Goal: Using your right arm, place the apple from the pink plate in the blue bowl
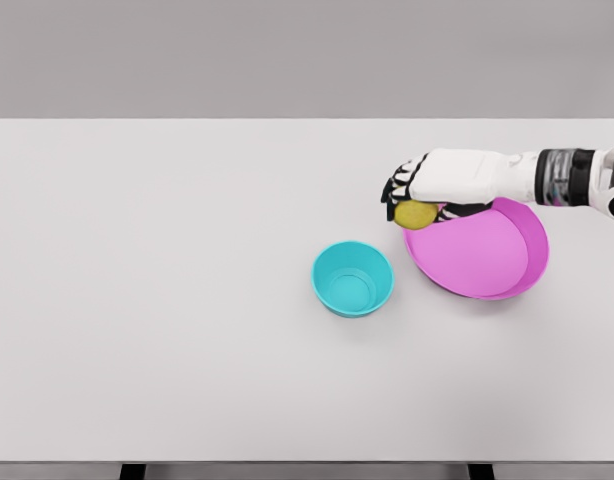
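Already the right hand (pixel 415 190) has its fingers curled around the yellow-green apple (pixel 415 214), held over the pink plate's (pixel 532 250) far left rim (apparently lifted clear). From there, the blue bowl (pixel 353 279) lies down-left in the picture, nearer the robot.

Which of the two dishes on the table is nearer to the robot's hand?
The pink plate: the right hand, holding the apple, is over its left rim. The blue bowl stands apart, to the left.
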